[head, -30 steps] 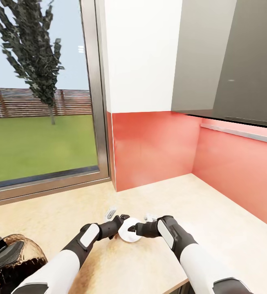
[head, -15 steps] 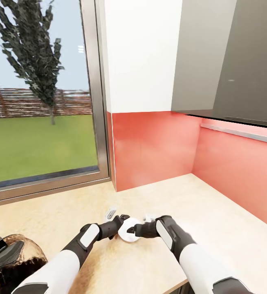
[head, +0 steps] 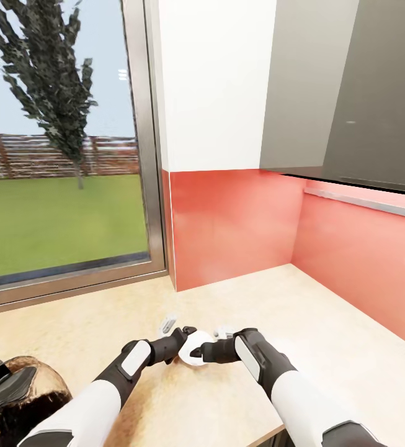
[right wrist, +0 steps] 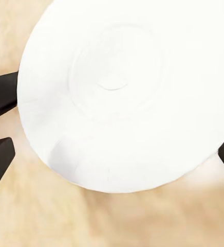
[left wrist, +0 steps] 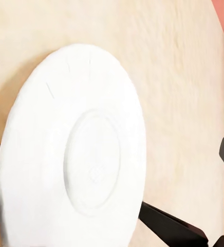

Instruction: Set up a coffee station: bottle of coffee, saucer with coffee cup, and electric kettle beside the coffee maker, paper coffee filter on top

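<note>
**Saucer held between both grippers over the counter**

Creeping inward since the earlier frames, the right gripper (head: pixel 197 356) is closing on the saucer (head: pixel 196 349), which is staying put. That small white plate is sitting low over the countertop (head: pixel 326 323), near the front edge, between both wrists. Left gripper (head: pixel 186 335) fingers are straddling its rim, seemingly clamping it; right fingers are flanking it too, but whether they are pinching it, I cannot tell. Near the saucer lies a small white piece, too unclear to name. At the lower left, the kettle (head: pixel 16 397) is standing on the counter. Judging by this, the saucer step is underway; cup, filter and coffee bottle are probably still waiting.
</note>
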Available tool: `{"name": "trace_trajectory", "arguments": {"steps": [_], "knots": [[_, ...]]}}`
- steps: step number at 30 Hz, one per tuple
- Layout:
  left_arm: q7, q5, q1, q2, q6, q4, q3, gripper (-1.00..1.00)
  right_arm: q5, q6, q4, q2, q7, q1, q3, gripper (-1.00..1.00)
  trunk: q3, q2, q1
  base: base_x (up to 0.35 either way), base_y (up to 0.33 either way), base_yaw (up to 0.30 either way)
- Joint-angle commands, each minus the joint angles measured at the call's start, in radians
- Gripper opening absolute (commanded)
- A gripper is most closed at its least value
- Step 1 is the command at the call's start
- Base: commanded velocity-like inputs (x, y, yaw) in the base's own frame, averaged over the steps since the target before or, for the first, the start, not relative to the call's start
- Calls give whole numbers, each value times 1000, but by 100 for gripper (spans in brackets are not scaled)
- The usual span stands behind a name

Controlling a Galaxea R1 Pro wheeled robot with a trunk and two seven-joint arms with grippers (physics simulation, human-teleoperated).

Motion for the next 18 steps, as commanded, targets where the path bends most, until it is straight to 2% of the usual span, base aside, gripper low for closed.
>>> {"name": "trace_trajectory", "arguments": {"steps": [1,7,8,18], "knots": [[2,-5,0,-1,8,1,4,100,-9,7,16,0,0,0,2,100,-1,0,1,0,0,0],[2,-5,0,-1,10,0,4,100,-9,7,17,0,0,0,3,100,-1,0,1,0,0,0],[2,-5,0,-1,10,0,4,-100,-9,7,17,0,0,0,3,100,-1,0,1,0,0,0],[0,-5,0,-1,12,-6,4,-100,-9,7,17,0,0,0,3,100,-1,0,1,0,0,0]]}}
